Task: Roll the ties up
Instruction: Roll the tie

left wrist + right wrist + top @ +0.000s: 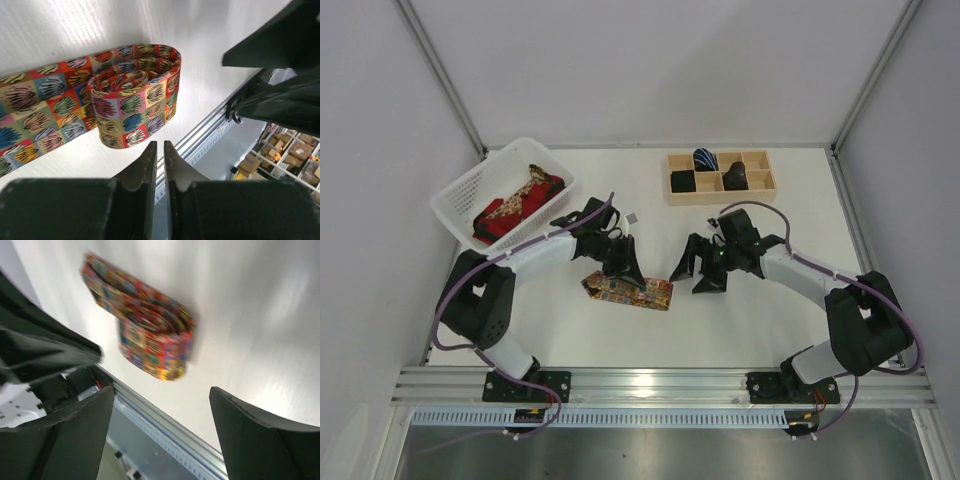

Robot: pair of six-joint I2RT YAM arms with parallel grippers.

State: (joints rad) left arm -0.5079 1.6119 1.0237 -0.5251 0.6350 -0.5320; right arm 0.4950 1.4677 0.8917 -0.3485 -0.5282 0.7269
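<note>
1. A robot test cell in a lab or workshop, not a home; a bare white table (pixel 740 320) is boxed in by plain white panels (pixel 650 70) set between metal posts (pixel 440 75).
2. Two robot arms, the left arm (pixel 535 250) and the right arm (pixel 800 272), are bolted to a slotted aluminium rail (pixel 660 385) along the near edge; purple cables (pixel 455 285) loop loosely along them.
3. The props look like trial gear; a white plastic basket (pixel 470 185) and a wooden tray (pixel 720 197) with compartments sit at the far side.
4. Beyond the table edge, the left wrist view shows metal shelves (pixel 280 142) stacked with cardboard boxes (pixel 305 150), as in a storeroom or warehouse.
</note>
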